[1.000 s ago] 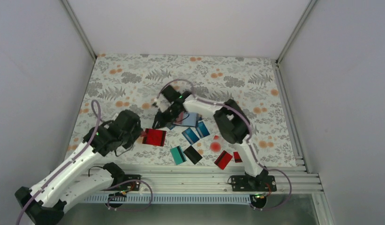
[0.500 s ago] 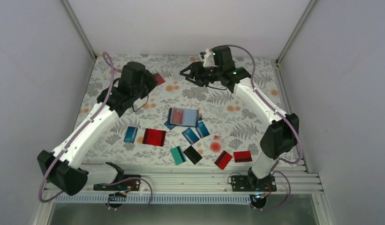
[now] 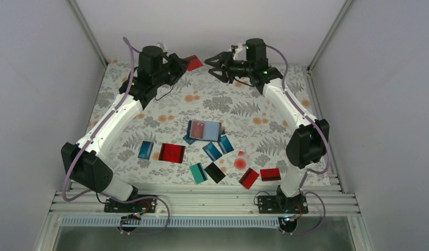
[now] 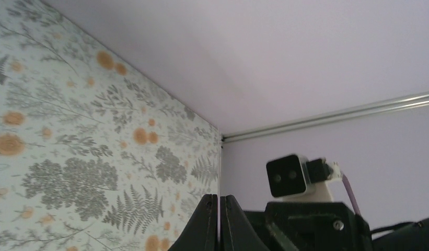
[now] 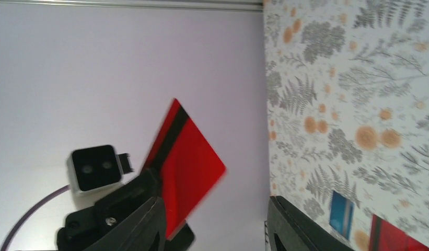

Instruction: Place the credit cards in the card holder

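My left gripper (image 3: 184,63) is raised near the back wall, shut on a red credit card (image 3: 193,62) with a dark stripe. In the left wrist view the jaws (image 4: 218,222) are pinched on the card, seen edge-on. My right gripper (image 3: 214,63) is open and empty. It faces the left gripper, just right of the card. The right wrist view shows the red card (image 5: 187,159) between and beyond my open fingers (image 5: 149,222). The navy card holder (image 3: 204,130) lies open mid-table. Several loose cards lie round it: blue (image 3: 145,150), red (image 3: 172,153), teal (image 3: 198,172), black (image 3: 215,172).
A small clear piece with a red dot (image 3: 240,162) lies right of the cards, with two more red cards (image 3: 248,178) by the near rail (image 3: 212,189). White walls close in at the back and both sides. The table has a fern-pattern cloth (image 3: 149,89).
Both arms swung up from the table middle to the back wall. The left gripper lifted the red card with it. The right gripper has turned to face it, jaws open.
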### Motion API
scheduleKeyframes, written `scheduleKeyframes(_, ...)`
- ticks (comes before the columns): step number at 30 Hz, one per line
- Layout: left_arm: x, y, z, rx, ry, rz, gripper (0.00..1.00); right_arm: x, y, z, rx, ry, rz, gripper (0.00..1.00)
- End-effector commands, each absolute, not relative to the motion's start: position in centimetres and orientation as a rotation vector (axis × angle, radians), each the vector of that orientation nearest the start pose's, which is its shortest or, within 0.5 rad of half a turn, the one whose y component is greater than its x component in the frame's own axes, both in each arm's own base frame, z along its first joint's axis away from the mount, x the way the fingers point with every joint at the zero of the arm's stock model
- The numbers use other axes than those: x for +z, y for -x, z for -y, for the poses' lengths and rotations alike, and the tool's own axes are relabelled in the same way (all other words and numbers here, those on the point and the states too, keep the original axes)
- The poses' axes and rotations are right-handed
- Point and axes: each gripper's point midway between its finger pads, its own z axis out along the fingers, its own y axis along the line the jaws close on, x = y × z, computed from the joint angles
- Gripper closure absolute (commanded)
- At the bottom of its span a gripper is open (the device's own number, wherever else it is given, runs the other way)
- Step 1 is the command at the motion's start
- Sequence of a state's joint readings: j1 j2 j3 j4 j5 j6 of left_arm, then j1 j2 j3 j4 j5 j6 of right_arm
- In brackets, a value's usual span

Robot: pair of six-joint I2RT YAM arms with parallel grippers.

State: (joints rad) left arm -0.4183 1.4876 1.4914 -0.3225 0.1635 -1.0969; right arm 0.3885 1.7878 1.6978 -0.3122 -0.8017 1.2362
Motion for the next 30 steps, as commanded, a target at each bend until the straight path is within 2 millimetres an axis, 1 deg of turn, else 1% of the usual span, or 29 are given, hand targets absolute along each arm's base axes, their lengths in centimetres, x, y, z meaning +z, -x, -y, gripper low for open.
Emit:
scheduleKeyframes(1,38.1,-42.6,23.5,-1.295,0.506,-1.954,0.98,37.1,-43.6,-30.9,1.828,-0.262,-2.213,0.5)
scheduleKeyframes(5,38.4,-43.0,24.0,-1.333,0.492,-1.947,0.98,37.8,-44.4,-31.3,1.85,-0.236,-2.194,0.51)
scheduleKeyframes(10,38.7,-43.5,24.0,-1.352,0.48,-1.941,0.98,37.3,-44.7,-31.6,1.86,-0.236,-2.205,0.53)
scheduleKeyframes(15,39.2,-43.7,23.3,-1.346,0.485,-1.921,0.98,36.6,-45.0,-30.6,1.794,-0.266,-2.224,0.51)
scheduleKeyframes(17,39.1,-43.8,23.0,-1.346,0.491,-1.922,0.98,36.3,-45.0,-30.2,1.775,-0.275,-2.226,0.5)
scheduleKeyframes(20,39.1,-43.8,22.8,-1.36,0.493,-1.916,0.98,35.9,-44.9,-30.1,1.775,-0.279,-2.224,0.5)
scheduleKeyframes(22,39.3,-43.8,22.8,-1.368,0.487,-1.912,0.98,36.1,-44.9,-30.3,1.789,-0.266,-2.213,0.51)
scheduleKeyframes(25,39.2,-43.9,23.1,-1.38,0.476,-1.917,0.98,36.8,-45.1,-30.6,1.807,-0.235,-2.181,0.52)
scheduleKeyframes(30,39.2,-43.8,23.5,-1.434,0.475,-1.911,0.98,37.6,-45.3,-31.7,1.846,-0.194,-2.153,0.56)
